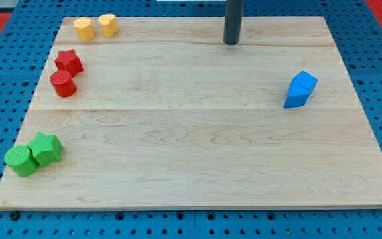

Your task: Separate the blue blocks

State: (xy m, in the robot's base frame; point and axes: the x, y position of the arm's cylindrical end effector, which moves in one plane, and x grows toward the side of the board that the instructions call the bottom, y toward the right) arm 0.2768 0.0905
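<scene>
My tip (pixel 231 42), the bare end of a straight dark rod with nothing to clench or grasp, rests near the top edge of the pale wooden board (pixel 191 159), touching no block. The two blue blocks sit pressed together toward the view's right: a cube-like blue block (pixel 304 83) above, a wedge-shaped blue block (pixel 294 97) just below and left. I judge them light, rigid and quick to slide on the smooth wood, so I'd push one flat side face near the seam rather than a corner, which could spin it.
</scene>
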